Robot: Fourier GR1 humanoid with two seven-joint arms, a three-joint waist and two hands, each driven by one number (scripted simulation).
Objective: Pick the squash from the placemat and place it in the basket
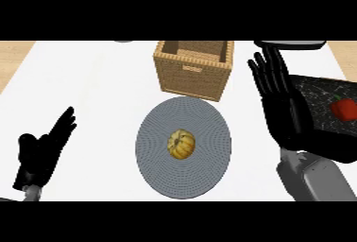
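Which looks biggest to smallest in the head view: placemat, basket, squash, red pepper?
1. placemat
2. basket
3. squash and red pepper: similar, and the pepper is cut off at the edge, so unranked.

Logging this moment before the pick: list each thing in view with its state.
Squash: lying on the placemat, not held.
Placemat: flat on the counter.
Basket: upright, open-topped.
Left hand: open, holding nothing.
Right hand: open, holding nothing.
Red vegetable: on the dark tray.
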